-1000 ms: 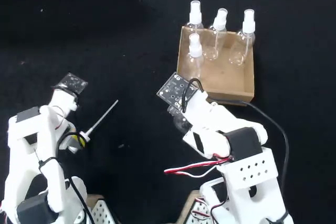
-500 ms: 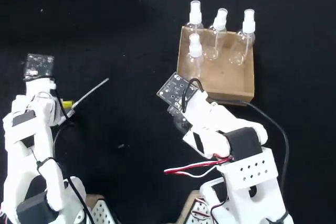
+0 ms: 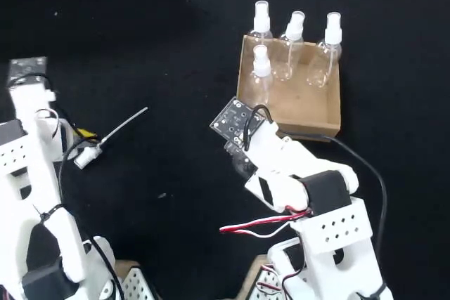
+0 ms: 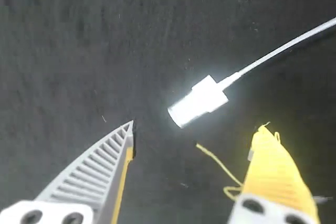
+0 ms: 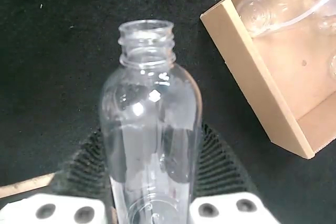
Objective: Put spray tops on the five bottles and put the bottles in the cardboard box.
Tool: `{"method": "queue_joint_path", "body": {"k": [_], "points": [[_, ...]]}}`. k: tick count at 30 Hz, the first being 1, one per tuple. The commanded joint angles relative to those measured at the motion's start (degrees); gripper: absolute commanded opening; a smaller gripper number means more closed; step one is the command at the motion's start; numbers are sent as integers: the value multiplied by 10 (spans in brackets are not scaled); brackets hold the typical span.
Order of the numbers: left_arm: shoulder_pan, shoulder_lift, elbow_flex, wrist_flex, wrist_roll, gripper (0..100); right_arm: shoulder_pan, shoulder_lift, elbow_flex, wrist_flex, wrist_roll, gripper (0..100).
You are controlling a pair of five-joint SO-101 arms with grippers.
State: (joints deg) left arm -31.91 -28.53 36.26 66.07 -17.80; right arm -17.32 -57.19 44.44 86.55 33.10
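Note:
A white spray top [image 3: 87, 157] with a long dip tube lies on the black cloth at the left. My left gripper [image 3: 79, 144] hovers over it, open; in the left wrist view the spray top [image 4: 199, 103] sits just beyond the grey and yellow fingertips of the gripper [image 4: 195, 127], untouched. My right gripper [image 5: 152, 153] is shut on a clear, uncapped bottle [image 5: 152, 93], held near the box's front left corner. The bottle [image 3: 242, 165] is mostly hidden under the right wrist. The cardboard box [image 3: 309, 114] holds several capped bottles, such as the front one [image 3: 261, 68].
The box's near wall [image 5: 252, 87] is close beside the held bottle. Black cloth [image 3: 169, 54] covers the table between the arms. Cables trail from the right arm's base [image 3: 330, 230].
The left arm swung back and to the left, its gripper still open; the spray top now lies loose on the cloth. The right arm and its bottle have not moved.

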Motion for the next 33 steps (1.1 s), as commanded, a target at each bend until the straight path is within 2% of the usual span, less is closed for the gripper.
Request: {"method": "queue_joint_path", "body": {"k": [1,7,9,11,15,18,21,23,29,33], "points": [[15,-2,-40,41,170,330,11,-19,-33,-2,-1,11],[67,-3,24,36,382,332,11,-19,-33,0,3,11],[91,-3,44,35,426,333,11,-19,-33,0,3,11],[115,-4,66,15,429,329,11,-19,-33,0,3,11],[116,-4,134,-44,440,332,11,-19,-32,-2,4,11],[110,-8,153,-87,525,333,11,-19,-32,-2,4,11],[108,-6,141,-89,602,333,11,-19,-32,-1,4,11],[108,-4,137,-89,629,333,11,-19,-32,1,4,11],[106,-9,128,-89,640,333,11,-19,-32,0,4,11],[107,-4,109,-92,689,333,11,-19,-32,-2,4,11]]}}
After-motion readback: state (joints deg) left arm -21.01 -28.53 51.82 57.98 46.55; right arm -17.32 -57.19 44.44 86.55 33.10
